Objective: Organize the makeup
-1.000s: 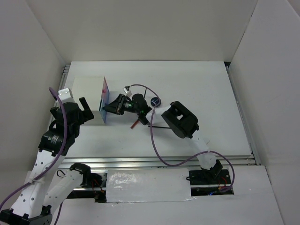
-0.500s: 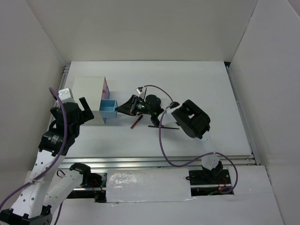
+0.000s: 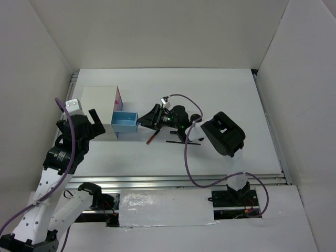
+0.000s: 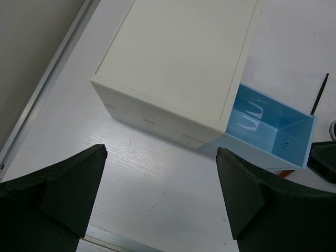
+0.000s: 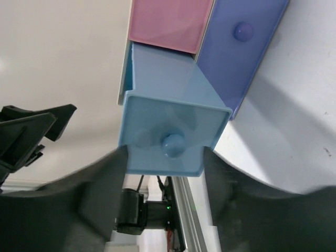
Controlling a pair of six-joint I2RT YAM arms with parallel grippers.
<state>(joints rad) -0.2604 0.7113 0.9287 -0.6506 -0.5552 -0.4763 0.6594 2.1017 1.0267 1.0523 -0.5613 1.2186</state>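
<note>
The white box (image 3: 98,104) has its light-blue drawer (image 3: 125,122) pulled out to the right; the drawer shows empty in the left wrist view (image 4: 268,131). My right gripper (image 3: 149,119) is open. Its fingers flank the drawer front (image 5: 168,152) and stand apart from the knob (image 5: 173,144). A red-and-black pencil (image 3: 153,137) and a thin black pencil (image 3: 182,142) lie on the table under the right wrist. The round compacts are hidden by the right arm. My left gripper (image 3: 98,123) is open and empty over bare table (image 4: 163,210), just in front of the box (image 4: 178,58).
A pink drawer (image 5: 168,23) and a darker blue drawer (image 5: 244,47) sit shut in the box front. White walls enclose the table on three sides. A metal rail (image 3: 199,181) runs along the near edge. A purple cable (image 3: 186,163) loops off the right arm.
My right gripper has moved right, away from the box, and the light-blue drawer has slid out with it. The left arm has not moved.
</note>
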